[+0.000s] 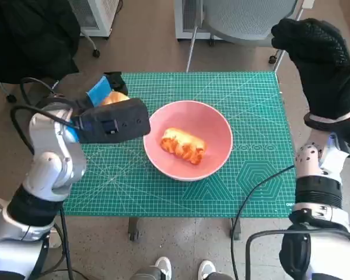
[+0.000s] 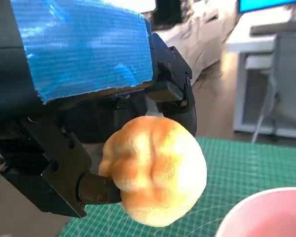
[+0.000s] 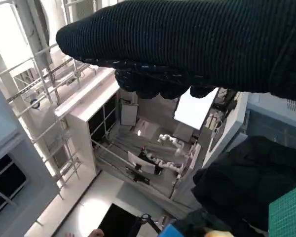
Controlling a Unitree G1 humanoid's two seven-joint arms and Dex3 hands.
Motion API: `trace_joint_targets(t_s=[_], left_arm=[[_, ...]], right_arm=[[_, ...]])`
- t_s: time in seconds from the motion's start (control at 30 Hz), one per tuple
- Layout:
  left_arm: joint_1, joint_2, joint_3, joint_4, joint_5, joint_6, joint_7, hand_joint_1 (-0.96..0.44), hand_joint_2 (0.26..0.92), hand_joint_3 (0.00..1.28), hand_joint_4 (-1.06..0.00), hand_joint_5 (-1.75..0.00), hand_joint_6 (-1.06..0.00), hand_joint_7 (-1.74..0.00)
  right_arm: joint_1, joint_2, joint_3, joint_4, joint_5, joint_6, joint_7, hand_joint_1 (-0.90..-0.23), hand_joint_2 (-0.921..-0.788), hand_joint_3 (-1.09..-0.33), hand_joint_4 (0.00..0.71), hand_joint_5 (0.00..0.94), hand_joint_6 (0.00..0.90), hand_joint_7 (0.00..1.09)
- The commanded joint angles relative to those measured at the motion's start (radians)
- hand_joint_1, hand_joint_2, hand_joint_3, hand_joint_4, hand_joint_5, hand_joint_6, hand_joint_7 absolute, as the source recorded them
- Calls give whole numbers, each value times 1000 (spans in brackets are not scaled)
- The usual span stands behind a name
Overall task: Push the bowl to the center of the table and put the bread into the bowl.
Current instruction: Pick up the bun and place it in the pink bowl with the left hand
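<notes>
A pink bowl stands about mid-table on the green mat, with a long glazed bread lying inside it. My left hand hovers just left of the bowl and grips a second, round bread roll. In the left wrist view the roll is pinched under the blue-taped hand, with the bowl's rim close beside it. My gloved right hand is raised high past the table's far right corner and holds nothing. The glove spans the right wrist view.
A grey chair stands beyond the table's far edge. Dark clothing lies at the far left. A person's shoes show at the near edge. Black cables hang off the table's front right.
</notes>
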Motion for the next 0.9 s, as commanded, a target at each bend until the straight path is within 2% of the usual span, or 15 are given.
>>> trace_joint_targets(t_s=[0.03, 0.13, 0.2, 0.33, 0.4, 0.43, 0.47, 0.53, 0.63, 0.67, 0.7, 0.73, 0.8, 0.83, 0.9], left_arm=[[1, 7, 7, -70, 26, -24, -14, 6, 526, 852, -521, -1619, -648, -1220], [-1, -3, 3, -106, 35, -37, -13, 5, 487, 973, -497, -1614, -547, -1461], [-6, -12, -1, -117, 41, -55, -6, 7, 464, 972, -470, -1679, -675, -1280], [-21, -40, -11, -111, 55, -94, 19, 8, 471, 944, -426, -1732, -753, -1159], [-33, -60, -17, -92, 56, -113, 35, 6, 484, 987, -428, -1698, -602, -1390], [-40, -69, -20, -81, 57, -122, 42, 4, 543, 911, -421, -1654, -537, -1443], [-49, -83, -24, -66, 58, -130, 48, 4, 572, 868, -422, -1630, -517, -1453], [-62, -104, -30, -50, 60, -141, 53, 3, 705, 668, -401, -1566, -444, -1471], [-85, -139, -42, -28, 67, -149, 53, 2, 824, 465, -399, -1506, -413, -1452], [-94, -155, -46, -16, 65, -151, 52, 2, 840, 436, -399, -1497, -411, -1448], [-101, -166, -48, -7, 63, -154, 50, 132, 815, 487, -411, -1527, -376, -1108], [-110, -180, -51, 2, 60, -152, 43, 180, 789, 535, -416, -1546, -386, -943], [-128, -207, -57, 19, 56, -143, 25, 293, 735, 661, -404, -1616, -415, -459], [-137, -219, -59, 26, 55, -138, 16, 318, 736, 687, -378, -1651, -419, -320], [-157, -244, -70, 44, 63, -125, -1, 339, 742, 707, -348, -1688, -422, -191]], right_arm=[[-1, 4, 1, 19, 2, 2, 11, -779, -921, -706, 235, 1, 297, 0], [-3, 2, 1, 22, 0, 0, 13, -780, -921, -707, 236, 1, 295, 0], [-4, 1, 1, 22, 0, 0, 14, -780, -921, -708, 236, 1, 292, 0], [-2, 0, 2, 19, -1, 0, 15, -781, -921, -709, 236, 1, 290, 0], [0, -1, 3, 15, 0, 3, 15, -781, -921, -710, 236, 1, 290, 0], [1, -1, 2, 14, 0, 4, 15, -781, -921, -710, 236, 1, 289, 0], [1, -1, 2, 12, 1, 6, 16, -781, -921, -710, 236, 1, 289, 0], [3, -2, 1, 8, 3, 9, 17, -781, -921, -710, 236, 1, 289, 0], [7, -3, 2, 0, 5, 13, 17, -781, -921, -710, 236, 1, 289, 0], [9, -4, 2, -4, 5, 14, 17, -781, -921, -710, 236, 1, 289, 0], [10, -4, 2, -6, 5, 15, 17, -781, -921, -710, 237, 1, 288, 0], [12, -5, 2, -9, 5, 15, 16, -781, -921, -710, 237, 1, 288, 0], [16, -8, 1, -14, 4, 16, 13, -782, -921, -710, 237, 1, 288, 0], [18, -9, 1, -16, 4, 16, 11, -780, -921, -710, 237, 1, 287, 0], [21, -12, 1, -19, 2, 15, 8, -775, -921, -710, 236, 1, 287, 0]])
